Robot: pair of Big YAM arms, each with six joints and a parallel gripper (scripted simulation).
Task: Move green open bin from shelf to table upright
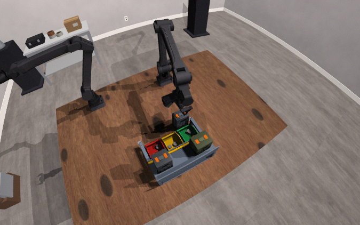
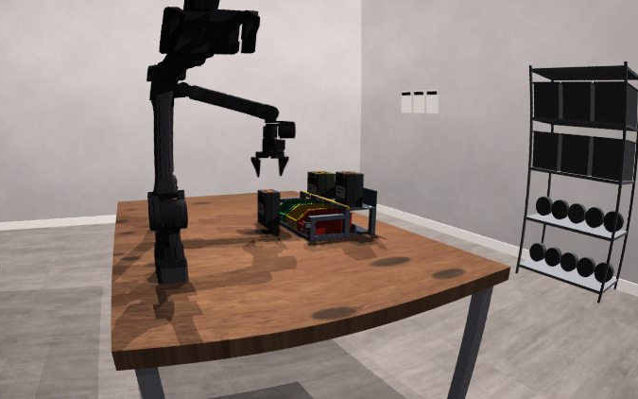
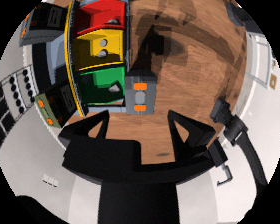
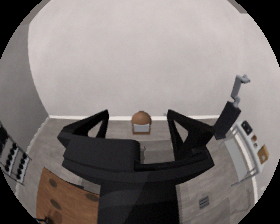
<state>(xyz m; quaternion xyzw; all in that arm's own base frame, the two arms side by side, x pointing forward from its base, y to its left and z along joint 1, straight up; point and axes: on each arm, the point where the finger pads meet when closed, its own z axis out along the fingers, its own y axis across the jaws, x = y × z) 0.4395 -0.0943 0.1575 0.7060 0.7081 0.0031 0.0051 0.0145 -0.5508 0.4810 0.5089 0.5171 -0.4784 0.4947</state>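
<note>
The green bin sits at one end of the lower front of the grey-blue shelf, with a grey part inside. The yellow bin stands beside it and the red bin beyond, both holding grey parts. A dark grey case with orange latches stands upright in front of the green bin. My left gripper is open and empty, above this case. My right gripper is open and empty, far from the shelf, facing the wall.
An olive case and another dark case stand on the shelf's raised rear deck, behind a yellow bar. The right arm reaches out over the table's edge.
</note>
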